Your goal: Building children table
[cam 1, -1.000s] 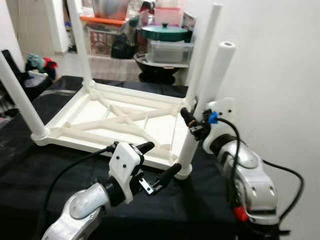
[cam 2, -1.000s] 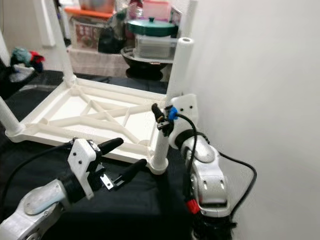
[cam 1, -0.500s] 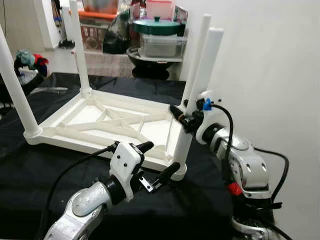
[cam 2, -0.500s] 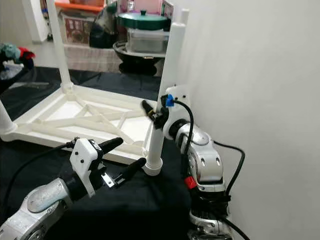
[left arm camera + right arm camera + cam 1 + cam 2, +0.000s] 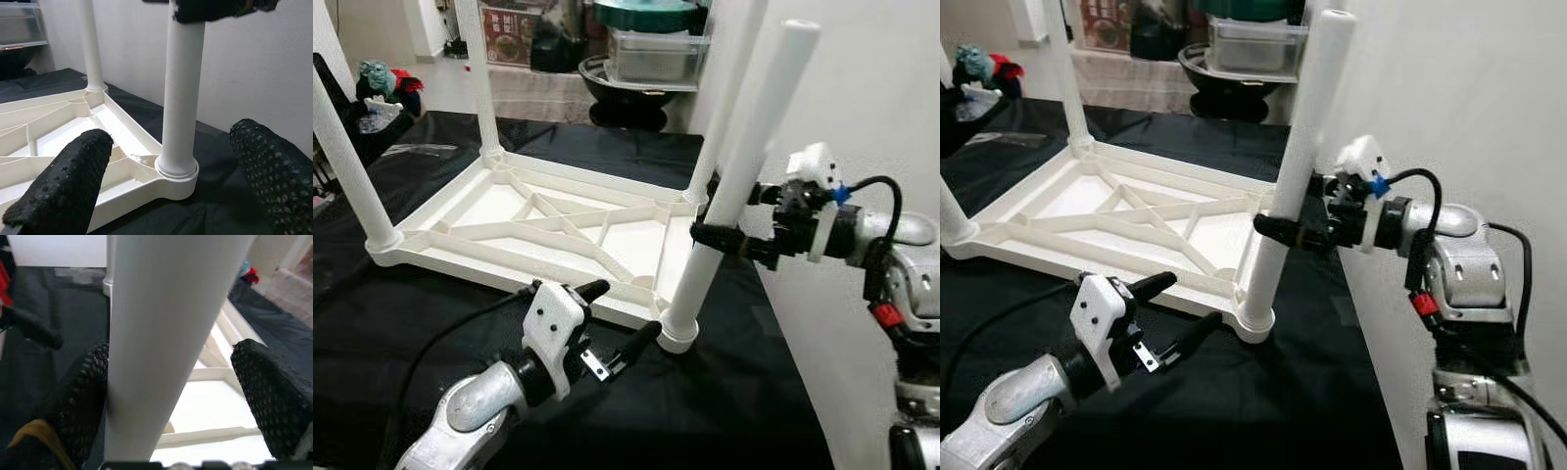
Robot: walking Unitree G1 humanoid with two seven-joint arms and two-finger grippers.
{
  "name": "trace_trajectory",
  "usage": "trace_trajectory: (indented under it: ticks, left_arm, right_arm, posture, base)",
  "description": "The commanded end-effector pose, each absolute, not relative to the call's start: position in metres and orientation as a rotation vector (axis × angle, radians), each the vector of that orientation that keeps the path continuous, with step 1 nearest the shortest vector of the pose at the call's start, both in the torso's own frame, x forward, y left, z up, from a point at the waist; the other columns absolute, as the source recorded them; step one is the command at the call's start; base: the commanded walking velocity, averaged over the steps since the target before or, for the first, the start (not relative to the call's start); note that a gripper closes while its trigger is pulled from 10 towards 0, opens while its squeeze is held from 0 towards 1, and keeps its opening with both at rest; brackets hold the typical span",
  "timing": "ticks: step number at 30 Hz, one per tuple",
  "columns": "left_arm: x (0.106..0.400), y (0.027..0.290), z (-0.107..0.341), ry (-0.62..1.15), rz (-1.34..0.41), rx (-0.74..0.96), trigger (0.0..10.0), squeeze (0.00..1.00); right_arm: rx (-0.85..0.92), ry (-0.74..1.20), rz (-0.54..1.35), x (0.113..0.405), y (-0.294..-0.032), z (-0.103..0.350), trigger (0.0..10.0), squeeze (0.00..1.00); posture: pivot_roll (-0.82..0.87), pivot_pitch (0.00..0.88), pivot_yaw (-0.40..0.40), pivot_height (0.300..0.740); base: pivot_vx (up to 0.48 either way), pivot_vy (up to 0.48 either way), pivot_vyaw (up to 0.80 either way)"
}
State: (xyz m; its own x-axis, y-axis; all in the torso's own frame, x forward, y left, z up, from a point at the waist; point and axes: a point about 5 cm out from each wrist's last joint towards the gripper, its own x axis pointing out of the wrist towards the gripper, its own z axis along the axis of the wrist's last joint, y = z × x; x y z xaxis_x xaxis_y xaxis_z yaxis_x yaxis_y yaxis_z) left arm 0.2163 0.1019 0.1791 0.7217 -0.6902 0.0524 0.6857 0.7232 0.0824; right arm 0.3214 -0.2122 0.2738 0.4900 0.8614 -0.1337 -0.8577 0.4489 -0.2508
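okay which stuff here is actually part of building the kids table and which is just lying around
Part of the job:
upturned white tabletop
near-right leg
three other legs
right gripper
left gripper

Lying about:
clear storage bin
dark bowl
toy

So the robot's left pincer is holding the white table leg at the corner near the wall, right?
Not quite: it is the right pincer around that white table leg, as the left eye view shows. The left pincer is open, low by the foot of that leg, not touching it. The rest is right: the leg stands at the corner near the wall.
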Motion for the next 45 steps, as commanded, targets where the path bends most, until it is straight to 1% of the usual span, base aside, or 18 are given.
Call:
trace_trajectory:
  ticks: [1, 4, 5, 11, 21, 22, 23, 24, 25, 26, 27, 28, 29, 31, 35, 40, 41, 45]
  left_arm:
    - [0.212, 0.104, 0.179, -0.065, -0.770, 0.071, 10.0, 0.00]
    - [0.211, 0.105, 0.180, -0.060, -0.770, 0.074, 10.0, 0.00]
    - [0.210, 0.106, 0.180, -0.059, -0.768, 0.076, 10.0, 0.00]
    - [0.209, 0.107, 0.181, -0.057, -0.762, 0.082, 10.0, 0.00]
    - [0.209, 0.107, 0.182, -0.055, -0.763, 0.083, 10.0, 0.00]
    - [0.208, 0.108, 0.182, -0.055, -0.763, 0.082, 10.0, 0.00]
    - [0.208, 0.108, 0.182, -0.055, -0.763, 0.082, 10.0, 0.00]
    - [0.208, 0.109, 0.181, -0.053, -0.763, 0.086, 10.0, 0.00]
    - [0.208, 0.109, 0.181, -0.051, -0.763, 0.089, 10.0, 0.00]
    - [0.209, 0.109, 0.180, -0.050, -0.762, 0.088, 10.0, 0.00]
    - [0.209, 0.109, 0.180, -0.050, -0.762, 0.088, 10.0, 0.00]
    - [0.210, 0.108, 0.181, -0.055, -0.763, 0.081, 10.0, 0.00]
    - [0.210, 0.108, 0.181, -0.055, -0.763, 0.081, 10.0, 0.00]
    - [0.211, 0.104, 0.182, -0.062, -0.770, 0.072, 10.0, 0.00]
    - [0.212, 0.102, 0.181, -0.061, -0.777, 0.074, 10.0, 0.00]
    - [0.214, 0.102, 0.179, -0.065, -0.770, 0.073, 10.0, 0.00]
    - [0.215, 0.099, 0.178, -0.070, -0.766, 0.063, 10.0, 0.00]
    - [0.214, 0.098, 0.178, -0.070, -0.770, 0.058, 10.0, 0.00]
  right_arm:
    - [-0.278, -0.048, 1.083, 0.325, -0.220, 0.282, 10.0, 0.00]
    - [-0.253, -0.082, 1.097, 0.329, -0.220, 0.288, 10.0, 0.00]
    - [-0.216, -0.121, 1.128, 0.330, -0.220, 0.294, 0.0, 0.00]
    - [-0.208, -0.122, 1.228, 0.329, -0.224, 0.296, 0.0, 0.00]
    - [-0.222, -0.084, 1.272, 0.324, -0.230, 0.287, 0.0, 0.00]
    - [-0.248, -0.007, 1.216, 0.322, -0.225, 0.269, 0.0, 0.00]
    - [-0.248, -0.007, 1.216, 0.322, -0.225, 0.269, 0.0, 0.00]
    - [-0.259, 0.130, 0.873, 0.335, -0.210, 0.235, 0.0, 0.00]
    - [-0.298, 0.203, 0.610, 0.340, -0.204, 0.214, 0.0, 0.00]
    - [-0.198, 0.252, 0.318, 0.328, -0.182, 0.191, 0.0, 0.00]
    - [-0.198, 0.252, 0.318, 0.328, -0.182, 0.191, 0.0, 0.00]
    - [-0.195, 0.309, 0.222, 0.306, -0.161, 0.172, 0.0, 0.00]
    - [-0.195, 0.309, 0.222, 0.306, -0.161, 0.172, 0.0, 0.00]
    - [-0.154, 0.356, 0.251, 0.282, -0.136, 0.158, 0.0, 0.00]
    - [-0.155, 0.360, 0.307, 0.286, -0.129, 0.159, 0.0, 0.00]
    - [-0.141, 0.320, 0.351, 0.304, -0.126, 0.177, 0.0, 0.00]
    - [-0.120, 0.272, 0.365, 0.318, -0.128, 0.193, 10.0, 0.00]
    - [-0.066, 0.202, 0.429, 0.326, -0.126, 0.205, 10.0, 0.00]
  posture:
    - [0.02, 0.044, -0.094, 0.740]
    - [0.03, 0.052, -0.092, 0.740]
    - [0.04, 0.052, -0.093, 0.740]
    - [0.05, 0.054, -0.095, 0.740]
    - [0.03, 0.047, -0.095, 0.740]
    - [0.03, 0.045, -0.110, 0.740]
    - [0.03, 0.045, -0.110, 0.740]
    - [0.04, 0.049, -0.127, 0.740]
    - [0.04, 0.049, -0.127, 0.740]
    - [0.03, 0.052, -0.122, 0.740]
    - [0.03, 0.052, -0.122, 0.740]
    - [0.02, 0.052, -0.122, 0.740]
    - [0.02, 0.052, -0.122, 0.740]
    - [0.01, 0.041, -0.118, 0.740]
    - [0.01, 0.032, -0.131, 0.740]
    - [0.00, 0.023, -0.144, 0.740]
    - [-0.01, 0.024, -0.135, 0.740]
    - [-0.01, 0.024, -0.135, 0.740]
  base:
    - [0.000, 0.000, 0.00]
    - [0.000, 0.000, 0.00]
    - [0.000, 0.000, 0.00]
    - [0.000, 0.000, 0.00]
    - [0.000, 0.000, 0.00]
    - [0.000, 0.000, 0.00]
    - [0.000, 0.000, 0.00]
    - [0.000, 0.000, 0.00]
    - [0.000, 0.000, 0.00]
    - [0.000, 0.000, 0.00]
    - [0.000, 0.000, 0.00]
    - [0.000, 0.000, 0.00]
    - [0.000, 0.000, 0.00]
    - [0.000, 0.000, 0.00]
    - [0.000, 0.000, 0.00]
    - [0.000, 0.000, 0.00]
    - [0.000, 0.000, 0.00]
    - [0.000, 0.000, 0.00]
